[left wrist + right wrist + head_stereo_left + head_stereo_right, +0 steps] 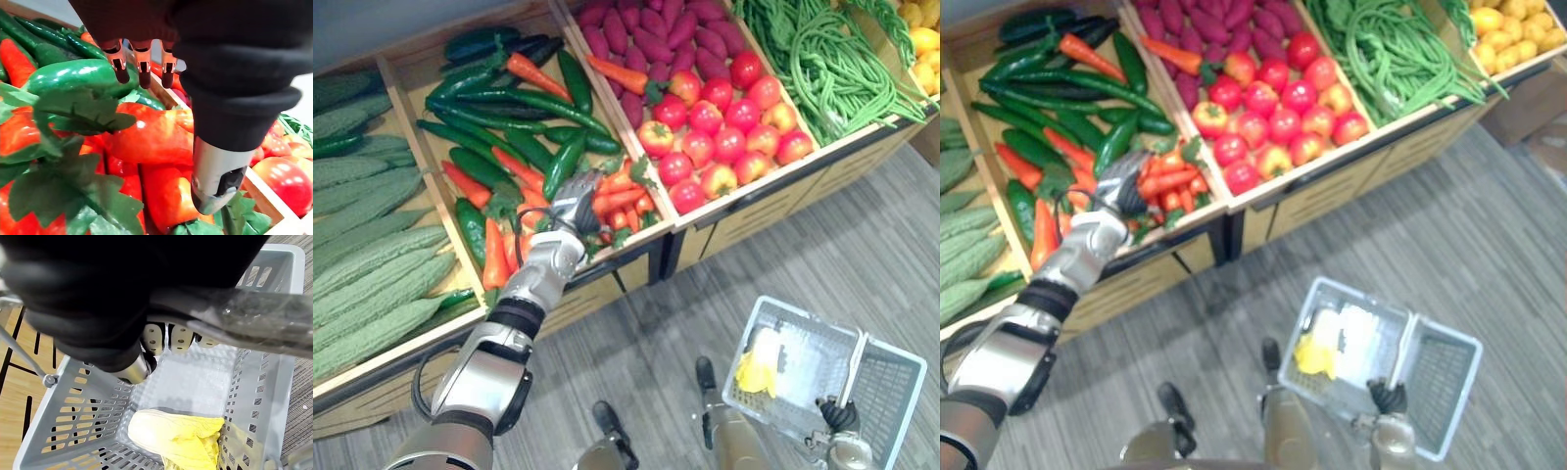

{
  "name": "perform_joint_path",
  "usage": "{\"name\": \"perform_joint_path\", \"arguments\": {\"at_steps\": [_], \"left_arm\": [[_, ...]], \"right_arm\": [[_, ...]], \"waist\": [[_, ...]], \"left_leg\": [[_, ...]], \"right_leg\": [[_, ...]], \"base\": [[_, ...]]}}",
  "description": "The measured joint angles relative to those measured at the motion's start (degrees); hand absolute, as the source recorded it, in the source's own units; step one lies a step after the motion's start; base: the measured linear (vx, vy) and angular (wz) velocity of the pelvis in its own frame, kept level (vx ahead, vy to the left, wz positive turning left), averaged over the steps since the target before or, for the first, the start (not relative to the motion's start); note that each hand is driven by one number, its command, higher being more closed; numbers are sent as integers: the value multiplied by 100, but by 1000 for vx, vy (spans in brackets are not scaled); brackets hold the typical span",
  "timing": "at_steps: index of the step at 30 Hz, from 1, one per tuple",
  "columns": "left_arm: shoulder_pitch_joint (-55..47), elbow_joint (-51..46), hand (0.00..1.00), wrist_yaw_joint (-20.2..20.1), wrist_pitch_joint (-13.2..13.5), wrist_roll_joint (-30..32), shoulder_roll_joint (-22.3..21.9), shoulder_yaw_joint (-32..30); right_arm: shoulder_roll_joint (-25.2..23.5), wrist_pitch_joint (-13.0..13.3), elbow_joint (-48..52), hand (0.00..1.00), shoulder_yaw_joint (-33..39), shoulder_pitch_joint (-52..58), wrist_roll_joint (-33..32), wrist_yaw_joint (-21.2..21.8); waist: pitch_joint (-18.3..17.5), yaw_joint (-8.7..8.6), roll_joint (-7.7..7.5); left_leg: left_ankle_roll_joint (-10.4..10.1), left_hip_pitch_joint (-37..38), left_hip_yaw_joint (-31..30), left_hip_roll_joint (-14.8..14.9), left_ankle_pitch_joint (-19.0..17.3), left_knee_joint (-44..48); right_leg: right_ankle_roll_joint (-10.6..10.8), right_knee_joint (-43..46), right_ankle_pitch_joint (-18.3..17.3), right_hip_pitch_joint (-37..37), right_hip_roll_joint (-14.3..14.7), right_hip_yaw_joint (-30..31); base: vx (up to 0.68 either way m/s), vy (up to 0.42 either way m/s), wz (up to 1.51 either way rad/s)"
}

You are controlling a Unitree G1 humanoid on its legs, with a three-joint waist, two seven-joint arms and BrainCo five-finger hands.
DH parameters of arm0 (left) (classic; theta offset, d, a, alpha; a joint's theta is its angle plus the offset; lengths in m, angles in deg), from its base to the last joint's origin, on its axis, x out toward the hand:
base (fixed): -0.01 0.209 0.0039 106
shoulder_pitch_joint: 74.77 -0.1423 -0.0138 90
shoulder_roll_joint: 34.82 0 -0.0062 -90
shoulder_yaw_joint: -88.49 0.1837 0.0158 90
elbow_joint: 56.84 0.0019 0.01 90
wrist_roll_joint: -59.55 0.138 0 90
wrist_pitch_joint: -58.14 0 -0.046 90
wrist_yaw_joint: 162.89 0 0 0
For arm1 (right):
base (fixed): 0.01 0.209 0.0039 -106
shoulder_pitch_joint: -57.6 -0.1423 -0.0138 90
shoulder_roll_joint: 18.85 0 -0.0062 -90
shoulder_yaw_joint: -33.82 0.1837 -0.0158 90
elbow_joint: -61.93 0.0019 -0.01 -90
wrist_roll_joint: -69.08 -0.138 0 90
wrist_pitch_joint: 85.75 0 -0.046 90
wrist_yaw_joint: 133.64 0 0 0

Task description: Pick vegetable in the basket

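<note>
left hand (570,206): fingertips hidden betw. the glossy orange-red carrots (151,137) & green leaves (73,107) in eye views.
right hand (1390,397): fingers partly covered by handle bar of grey slotted plastic basket (78,411), round which they curl.
crumpled yellow thing (171,435): kind cannot be told; cut off by edge, right wrist view.
bumpy green gourds (362,255): cut off at left edge.
round yellow fruits (922,44): cut off at corner, too small to tell kind.
</note>
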Motion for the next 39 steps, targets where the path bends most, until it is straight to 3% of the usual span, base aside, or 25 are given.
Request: {"name": "perform_joint_path", "arguments": {"at_steps": [2, 3, 12, 13, 28, 39], "left_arm": [[-1, 73, 0, 0, -2, 0, 1, -2], [2, 170, 100, -3, -3, 0, 0, -2], [117, 281, 100, 23, -5, 3, -75, -2], [172, 291, 100, 23, -5, 3, -84, -3], [287, 412, 100, 111, 1, 2, -140, -77], [288, 454, 100, 119, -65, -3, -218, -105]], "right_arm": [[0, 0, 1, 100, -12, 0, 0, -10], [1, 2, 1, 100, -47, 0, 0, -26], [1, 17, 9, 100, -215, -2, 0, -83], [0, 28, 20, 100, -234, -15, 0, -81], [2, 49, 201, 100, -413, -17, -1, -82], [2, 25, 229, 100, -450, -4, 3, -85]], "waist": [[0, 6, 0], [0, -10, 0], [28, -9, -50], [32, 11, -55], [64, -4, -112], [72, -13, -128]], "left_leg": [[1, -18, 1, 2, 3, 0], [0, -18, 4, 5, 2, 1], [4, -27, 32, 44, -14, 19], [-7, -39, 73, 93, -9, 22], [-73, -128, 395, 321, 20, 157], [-107, -130, 478, 352, 37, 293]], "right_leg": [[0, -2, 0, -17, 1, 0], [0, -4, 0, -18, 3, 1], [-1, -2, 1, -36, 38, 9], [-120, -10, 118, -88, 107, 4], [-114, -131, 177, -178, 250, 64], [-180, -410, 117, -6, 206, 23]], "base": [[0, 0, 0], [0, 0, 0], [1, -1, -1], [5, -12, -15], [8, -20, -5], [5, -20, 0]]}}
